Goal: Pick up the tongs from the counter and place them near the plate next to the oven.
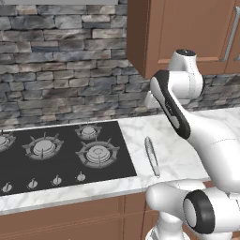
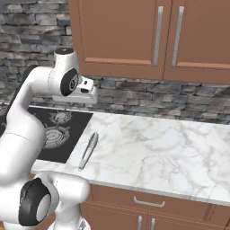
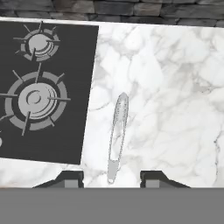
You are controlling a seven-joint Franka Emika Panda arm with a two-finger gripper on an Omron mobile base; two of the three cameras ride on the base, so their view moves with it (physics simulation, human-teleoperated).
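The slim silver tongs (image 1: 152, 156) (image 2: 88, 150) (image 3: 117, 135) lie flat on the white marble counter (image 1: 180, 140) (image 2: 157, 148) (image 3: 175, 87), just right of the black cooktop (image 1: 61, 154) (image 2: 58, 130) (image 3: 43, 87). They run from front to back, near the counter's front edge. My gripper (image 3: 111, 179) hangs well above them, pointing down, open with nothing between its fingers. In the hand view the tongs' near end sits between the two fingertips (image 3: 70, 178). The plate and the oven are out of view.
A grey stone backsplash (image 1: 61, 70) (image 2: 148, 99) runs behind the counter. Brown wood wall cabinets (image 1: 187, 33) (image 2: 143, 36) hang over it, close above my raised hand (image 2: 85, 90). Bare marble stretches to the right of the tongs.
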